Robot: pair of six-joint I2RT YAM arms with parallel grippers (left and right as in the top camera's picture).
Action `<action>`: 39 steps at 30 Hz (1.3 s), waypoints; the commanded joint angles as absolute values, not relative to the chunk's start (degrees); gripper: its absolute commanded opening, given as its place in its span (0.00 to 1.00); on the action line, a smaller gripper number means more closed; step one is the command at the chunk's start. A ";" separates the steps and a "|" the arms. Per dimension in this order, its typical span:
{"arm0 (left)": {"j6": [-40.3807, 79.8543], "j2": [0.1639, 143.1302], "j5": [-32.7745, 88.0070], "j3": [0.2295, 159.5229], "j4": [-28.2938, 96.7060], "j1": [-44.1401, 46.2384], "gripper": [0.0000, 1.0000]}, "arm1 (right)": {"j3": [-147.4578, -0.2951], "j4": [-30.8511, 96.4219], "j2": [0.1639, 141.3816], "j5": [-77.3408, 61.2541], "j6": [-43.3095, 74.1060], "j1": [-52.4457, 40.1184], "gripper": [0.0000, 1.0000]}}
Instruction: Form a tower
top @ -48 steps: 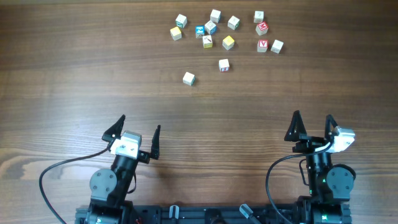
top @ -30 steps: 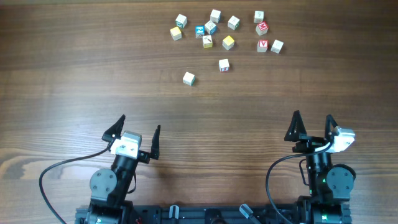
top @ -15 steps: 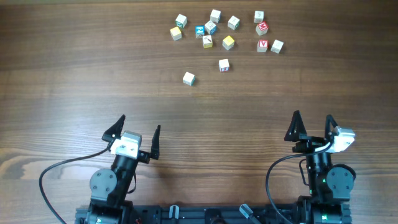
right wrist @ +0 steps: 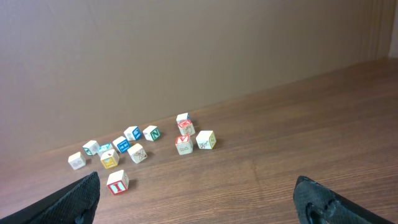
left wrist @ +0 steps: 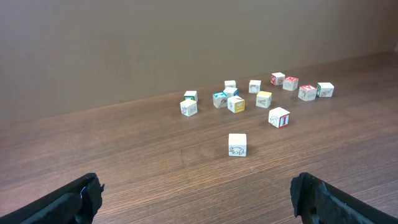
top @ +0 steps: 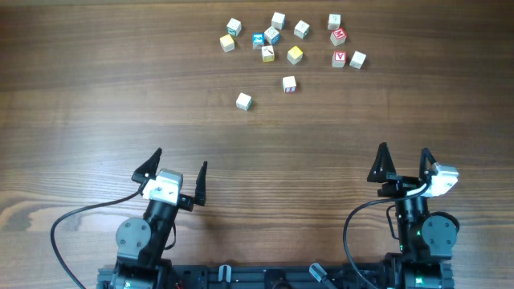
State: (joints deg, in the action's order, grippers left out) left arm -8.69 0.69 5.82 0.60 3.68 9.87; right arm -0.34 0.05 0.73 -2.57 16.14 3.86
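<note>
Nothing has changed over the last moments: both arms sit parked at the near edge of the surface (top: 96, 96) and no cube has shifted, so the building has not begun. The left gripper (top: 181, 157) stands spread wide and empty. So does the right gripper (top: 404, 149), and each wrist view shows only the dark tips of its fingers at the bottom corners with bare wood between them. Both are well apart from every cube. Farther out, a lone white cube (top: 243, 101) lies nearest the arms, roughly on the midline and a little toward the left arm. Just beyond it, toward the right, sits a red-marked cube (top: 289, 83), apart from its neighbours. Beyond those, the remaining cubes lie scattered along the far side. They include a yellow cube (top: 295, 54), a blue-faced cube (top: 259, 40) touching or nearly touching a teal one, and a red-faced cube (top: 339, 36) in the far right group. Every cube seems to rest singly on the wood, none on top of another, so the tower does not yet stand anywhere. The stillness suggests the task is at its very start. The two nearer, isolated cubes look the easiest first picks, since a gripper has free room around them.
</note>
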 commanded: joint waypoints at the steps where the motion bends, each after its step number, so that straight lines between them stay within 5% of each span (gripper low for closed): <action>1: -8.16 0.38 5.89 0.32 3.95 10.28 1.00 | -0.30 -0.10 0.80 -3.31 15.09 4.14 1.00; 12: -8.54 0.38 6.11 0.32 3.70 10.28 1.00 | -0.30 -0.10 0.80 -3.31 15.07 4.14 1.00; 21: 15.97 0.38 6.33 0.32 1.34 10.28 1.00 | -0.30 -0.10 0.80 -3.31 15.07 4.14 1.00; 31: 15.92 0.86 8.64 0.40 2.07 10.28 1.00 | -0.30 -0.10 0.80 -3.31 15.09 4.14 1.00; 39: 15.42 9.19 9.43 15.35 1.83 10.28 1.00 | -0.30 -0.10 0.80 -3.31 15.09 4.14 1.00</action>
